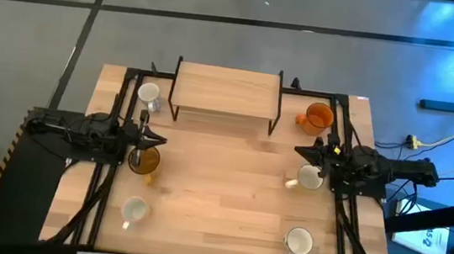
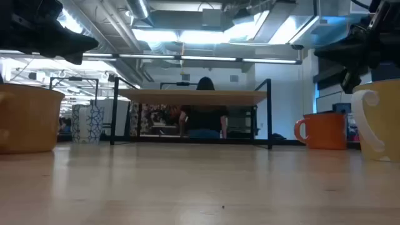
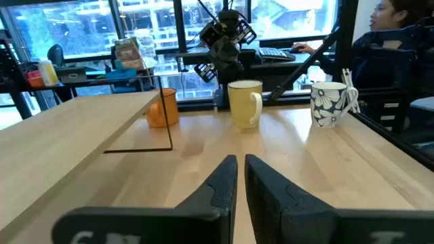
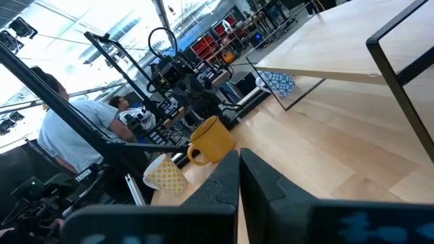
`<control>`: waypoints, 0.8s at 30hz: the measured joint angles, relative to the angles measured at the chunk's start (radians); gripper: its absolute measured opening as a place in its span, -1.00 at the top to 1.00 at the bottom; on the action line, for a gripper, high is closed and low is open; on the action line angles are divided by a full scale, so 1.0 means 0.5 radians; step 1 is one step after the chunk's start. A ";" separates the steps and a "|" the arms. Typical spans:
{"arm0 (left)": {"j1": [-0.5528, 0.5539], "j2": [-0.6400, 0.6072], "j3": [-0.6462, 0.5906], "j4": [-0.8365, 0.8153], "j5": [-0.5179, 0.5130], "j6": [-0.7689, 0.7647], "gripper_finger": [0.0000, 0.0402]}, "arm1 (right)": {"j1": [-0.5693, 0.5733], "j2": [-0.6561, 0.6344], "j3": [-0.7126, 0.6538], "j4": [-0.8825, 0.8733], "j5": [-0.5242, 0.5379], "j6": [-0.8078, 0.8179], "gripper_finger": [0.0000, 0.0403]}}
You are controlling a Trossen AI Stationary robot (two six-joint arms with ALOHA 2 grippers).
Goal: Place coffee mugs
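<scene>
High view: six coffee mugs stand around a wooden table (image 1: pixel 221 186) as two dark arms reach in from its opposite sides, a low wooden shelf (image 1: pixel 226 91) set along the far edge between them. The left gripper (image 1: pixel 148 140) hangs with its narrow, nearly closed fingers empty, just above the far rim of the amber-brown mug (image 1: pixel 145 161), which sits directly below and beside its tip. A patterned white mug (image 1: pixel 149 95) stands beyond that gripper, next to the shelf's leg; another white mug (image 1: pixel 134 210) sits well behind it toward the table's front. The right gripper (image 1: pixel 312 157), also narrow and holding nothing, hovers over the cream-yellow mug (image 1: pixel 309 178), with the bright orange mug (image 1: pixel 318 116) just beyond its tip and a third white mug (image 1: pixel 299 241) well back toward the front edge.

No mug appears lifted, so the placing looks barely begun. To take the amber-brown mug cleanly, the left gripper would likely need to open wide first, then drop one finger inside the rim and one outside, away from the handle, and close firmly before raising it straight up. The same holds on the right. Carrying a mug toward the shelf calls for keeping it upright and clear of the thin black frame legs.
</scene>
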 joint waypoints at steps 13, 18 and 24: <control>0.000 0.001 0.000 0.014 -0.212 0.002 0.88 | 0.000 0.483 0.529 -0.272 -0.013 -0.012 1.00; 0.000 0.000 0.000 0.014 -0.372 0.001 0.88 | 0.001 0.888 0.992 -0.822 -0.127 -0.034 1.00; 0.000 0.000 0.000 0.016 -0.446 -0.016 0.88 | 0.001 1.286 1.452 -1.394 -0.388 -0.024 1.00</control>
